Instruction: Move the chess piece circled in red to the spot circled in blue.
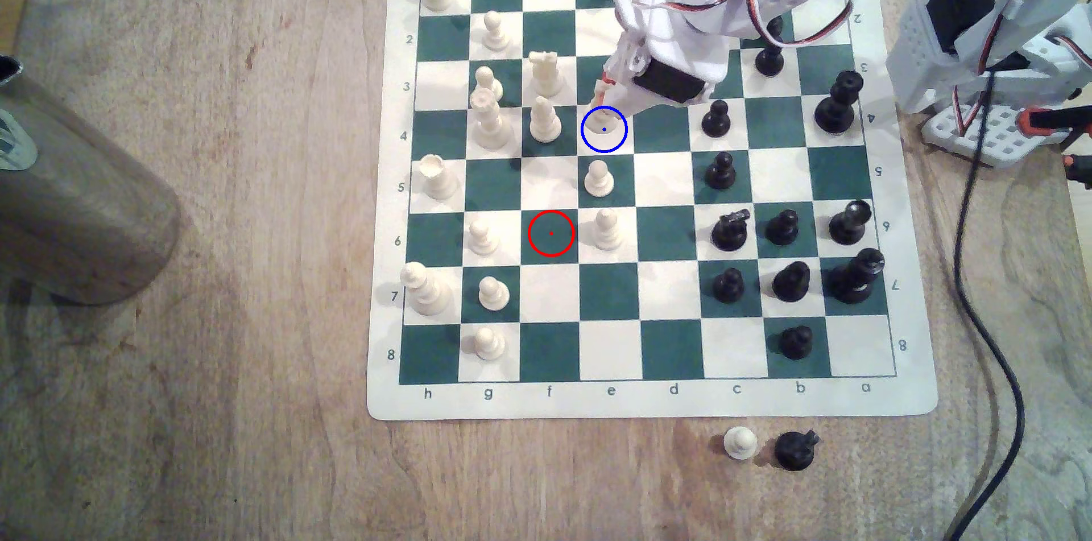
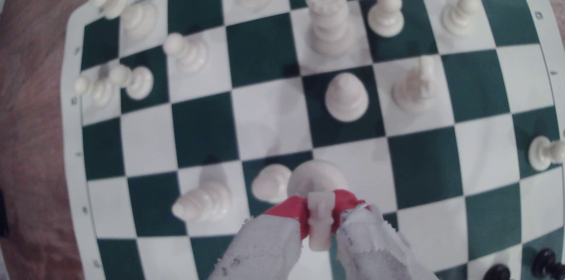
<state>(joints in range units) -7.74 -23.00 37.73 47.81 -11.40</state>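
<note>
While your end effector (image 2: 319, 222), with its red-tipped, cloth-wrapped fingers (image 2: 290, 211), is clamped on the small cream-white plastic knight with the notched horse-head top (image 2: 319, 219), you have the piece over the cream-white square ringed in thin blue (image 1: 619, 140), well away from the red-ringed green square (image 1: 551, 233), which stands bare. In the exterior view the knight's base sits inside the blue ring; whether it touches the green-and-white chess mat (image 1: 670, 346) I cannot tell. Bring it straight down, keep it upright, and centre the base on the dot. Mind the round-headed cream pawn (image 1: 598, 179) on the adjacent square and the cream bishop-like piece (image 1: 544, 119) beside it. Part the fingers only once the base rests flat.
</note>
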